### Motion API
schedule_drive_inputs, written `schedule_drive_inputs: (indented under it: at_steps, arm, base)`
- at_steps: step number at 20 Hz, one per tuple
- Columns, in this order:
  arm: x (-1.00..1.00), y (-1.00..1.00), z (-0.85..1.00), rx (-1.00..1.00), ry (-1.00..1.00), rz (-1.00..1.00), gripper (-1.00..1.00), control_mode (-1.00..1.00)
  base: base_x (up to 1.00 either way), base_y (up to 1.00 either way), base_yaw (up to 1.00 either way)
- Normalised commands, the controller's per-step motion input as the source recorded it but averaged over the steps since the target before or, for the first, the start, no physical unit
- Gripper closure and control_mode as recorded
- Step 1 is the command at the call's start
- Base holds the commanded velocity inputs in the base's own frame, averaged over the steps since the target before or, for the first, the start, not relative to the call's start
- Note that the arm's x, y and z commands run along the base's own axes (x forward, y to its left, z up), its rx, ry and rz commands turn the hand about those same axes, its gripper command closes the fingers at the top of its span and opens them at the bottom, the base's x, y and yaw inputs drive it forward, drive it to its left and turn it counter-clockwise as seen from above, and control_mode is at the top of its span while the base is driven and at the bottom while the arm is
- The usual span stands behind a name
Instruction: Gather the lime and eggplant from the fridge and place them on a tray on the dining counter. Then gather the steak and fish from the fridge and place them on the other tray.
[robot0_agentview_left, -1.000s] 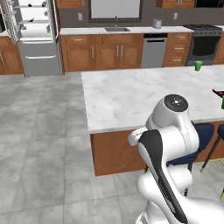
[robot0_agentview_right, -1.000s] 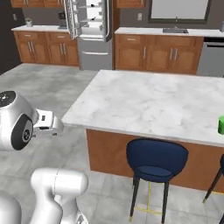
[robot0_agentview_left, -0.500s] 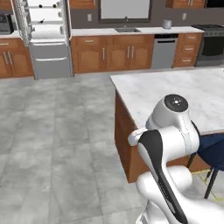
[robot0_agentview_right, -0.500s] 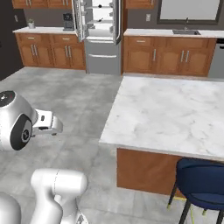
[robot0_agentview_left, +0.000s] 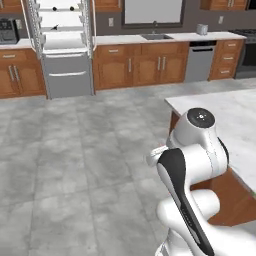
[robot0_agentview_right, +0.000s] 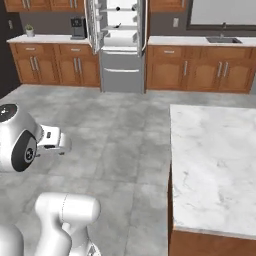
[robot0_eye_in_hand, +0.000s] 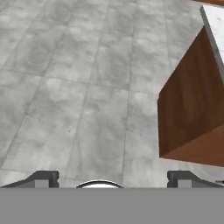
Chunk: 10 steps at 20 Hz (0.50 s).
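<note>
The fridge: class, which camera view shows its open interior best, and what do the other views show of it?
The right base view: the fridge sits near the top centre, doors open, white shelves and both drawers facing the camera. The left base view shows it at the top left, interior also visible but cut at the top. The hand view looks at floor and the dining counter.

Lighting was even and diffuse, with no single source apparent and almost no cast shadows on the grey tiled floor (robot0_agentview_left: 75, 150). The open fridge (robot0_agentview_right: 119, 30) interior appeared brightest. Rendering was soft and low in detail; distant shelf contents were too small to resolve.
</note>
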Motion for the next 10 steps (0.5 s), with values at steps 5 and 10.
schedule_drive_inputs:
  at_steps: [5,10]
  arm:
    - [0.00,0.00,0.00,0.00,0.00,0.00,-1.00,1.00]
    - [0.00,0.00,0.00,0.00,0.00,0.00,-1.00,1.00]
  base:
    - [1.00,0.86,-0.09]
    - [1.00,0.34,-0.03]
